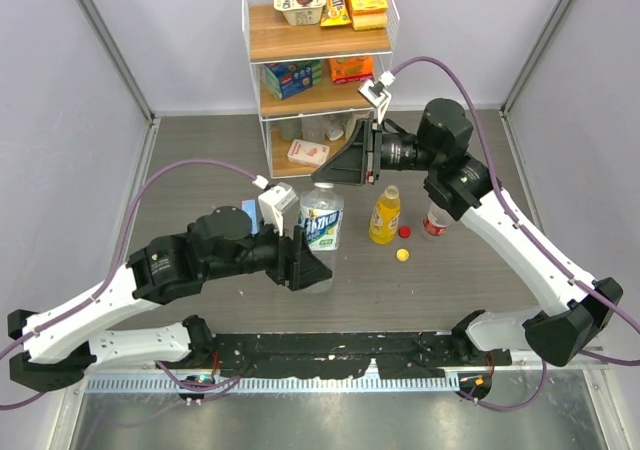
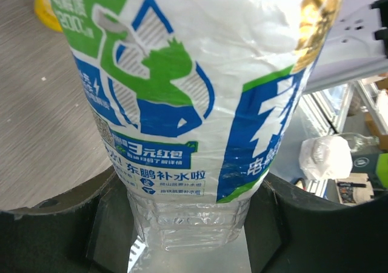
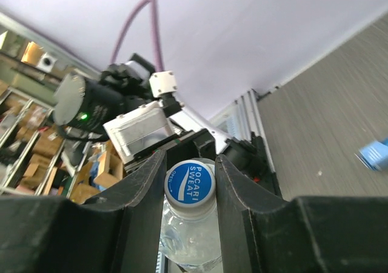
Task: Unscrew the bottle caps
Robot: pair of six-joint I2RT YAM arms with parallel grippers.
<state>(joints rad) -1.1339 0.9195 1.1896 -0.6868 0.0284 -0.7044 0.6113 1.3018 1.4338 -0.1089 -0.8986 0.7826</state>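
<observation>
Closest to us, the left gripper (image 2: 188, 224) clamps the lower body of the upright water bottle (image 2: 182, 91) mid-table, and the right gripper (image 3: 190, 176) is closed on its blue cap (image 3: 190, 183) directly above, along the bottle's axis.
</observation>
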